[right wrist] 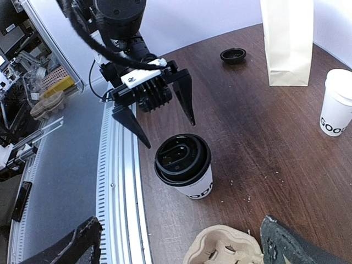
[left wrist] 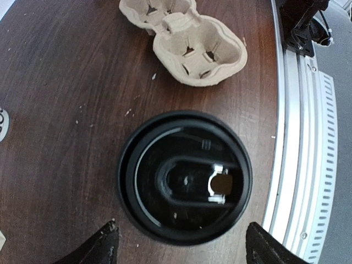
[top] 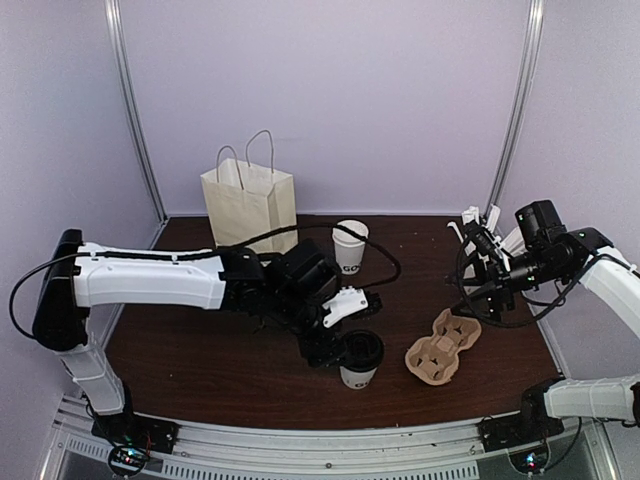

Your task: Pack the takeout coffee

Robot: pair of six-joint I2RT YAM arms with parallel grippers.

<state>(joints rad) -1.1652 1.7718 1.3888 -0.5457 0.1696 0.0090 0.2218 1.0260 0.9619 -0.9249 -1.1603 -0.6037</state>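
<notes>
One takeout coffee (top: 360, 360) (left wrist: 185, 176) (right wrist: 184, 165), a white cup with a black lid, stands upright near the table's front edge. My left gripper (top: 330, 350) (left wrist: 181, 228) (right wrist: 170, 133) hangs open just above it, one finger on each side of the lid and neither touching. A second white cup (top: 350, 245) (right wrist: 336, 107) stands farther back with no lid on it. A loose black lid (right wrist: 233, 55) lies near the paper bag (top: 250, 205) (right wrist: 287, 41). My right gripper (top: 475, 228) (right wrist: 181, 220) is open and empty, raised at the right.
A brown pulp cup carrier (top: 443, 345) (left wrist: 184, 38) (right wrist: 223, 247) lies empty to the right of the lidded cup. The metal rail (left wrist: 291, 165) (right wrist: 118, 181) at the table's front edge runs close beside that cup.
</notes>
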